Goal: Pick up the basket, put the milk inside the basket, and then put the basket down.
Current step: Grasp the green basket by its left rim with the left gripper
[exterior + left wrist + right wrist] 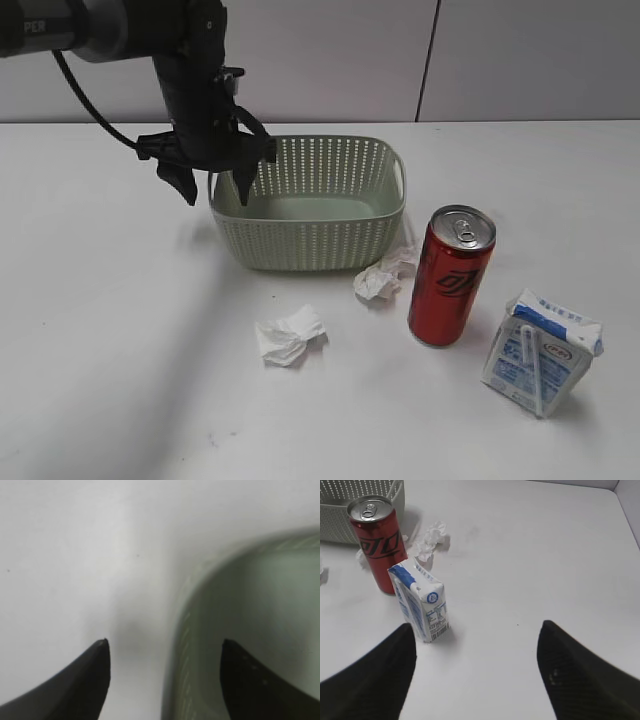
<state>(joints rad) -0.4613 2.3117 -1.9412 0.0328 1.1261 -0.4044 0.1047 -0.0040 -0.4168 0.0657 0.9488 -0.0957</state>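
The left gripper (212, 185) hangs at the left end of the basket (310, 203) with its jaws spread apart: one finger stands outside the wall above the table (100, 330), the other stands over the basket's interior, so the rim lies between them. The left wrist view confirms this, with the left gripper (165, 647) straddling the blurred rounded corner of the basket (240, 615); no contact with the wall is discernible.

The right gripper (476, 630) is also spread wide and holds nothing. It hovers above the table (530, 555), and the milk (420, 600) stands upright just ahead of its left finger.

In the exterior view the basket rests on the table with nothing visible inside. The milk (541, 350) stands well apart from it at the front right. A red can (450, 275) stands upright between the two. One crumpled tissue (385, 275) lies against the basket's front right corner; a second tissue (290, 335) lies in front of the basket.
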